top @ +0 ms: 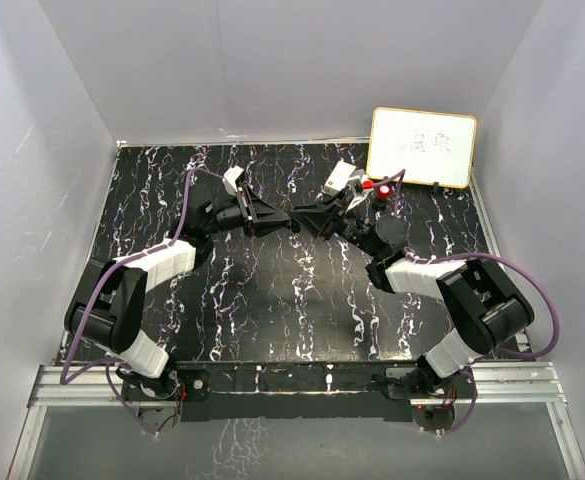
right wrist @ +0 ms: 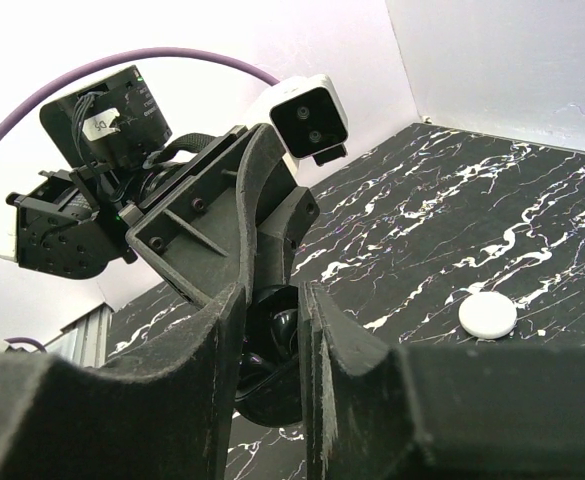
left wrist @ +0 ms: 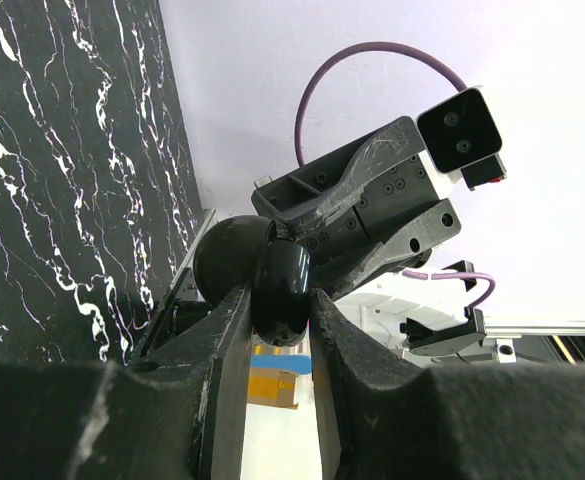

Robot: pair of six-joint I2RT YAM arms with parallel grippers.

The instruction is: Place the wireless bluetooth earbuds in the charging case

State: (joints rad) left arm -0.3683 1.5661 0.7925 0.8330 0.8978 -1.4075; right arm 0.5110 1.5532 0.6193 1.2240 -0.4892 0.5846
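Left wrist view, centre frame: the left gripper (left wrist: 277, 300) is clenched on a glossy black earbud (left wrist: 280, 275), while the right gripper (right wrist: 270, 300) pinches the black case, held off the table. One earbud shows at the case (the other possibly hidden inside). Insertion looks unfinished, and a white puck (right wrist: 488, 315) lies untouched at lower right.

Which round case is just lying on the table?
The white case, flat on the table; the black case is pinched in the right gripper.
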